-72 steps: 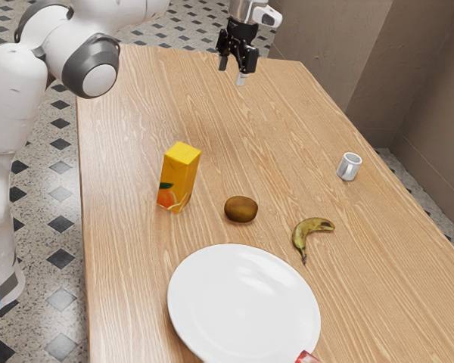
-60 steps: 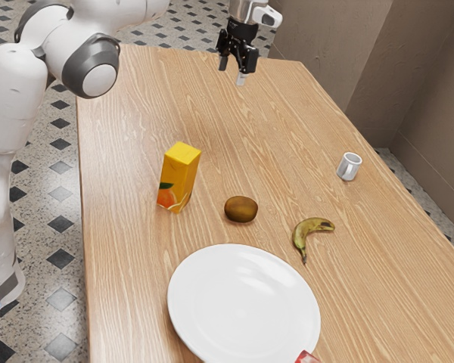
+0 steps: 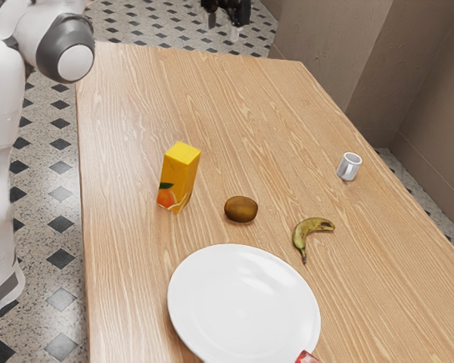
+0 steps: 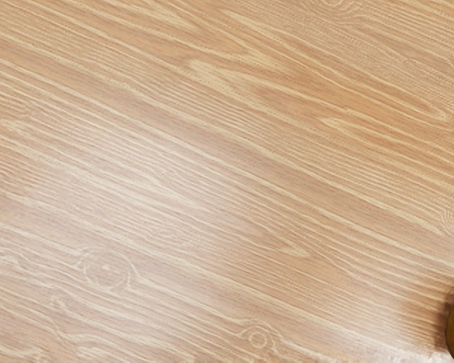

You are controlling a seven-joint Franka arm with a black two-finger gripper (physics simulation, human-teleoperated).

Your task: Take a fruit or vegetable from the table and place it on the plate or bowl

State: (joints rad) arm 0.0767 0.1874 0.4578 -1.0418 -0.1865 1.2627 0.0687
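The black two-finger gripper [image 3: 223, 23] hangs high above the far end of the light wooden table [image 3: 287, 113], cut off by the exterior view's upper edge, so I cannot tell how far open it is. Nothing shows in its hold.

The fruit lies well apart from it, toward the near end. The brown oval kiwi [image 3: 241, 209] rests on the wood near the middle of the table's width. The small yellow-green banana with brown patches [image 3: 312, 231] lies to the exterior view's right of it, a little nearer. The round white plate [image 3: 244, 302] sits just nearer than both and touches neither.

A yellow juice carton with an orange printed on it [image 3: 180, 178] stands upright to the exterior view's left of the kiwi. A small white cup [image 3: 349, 165] sits toward the right edge, and a bit of something red [image 3: 308, 357] shows beside the plate's near rim (too cropped to name).

The wrist view looks down on the table's bare grain [image 4: 212, 181].
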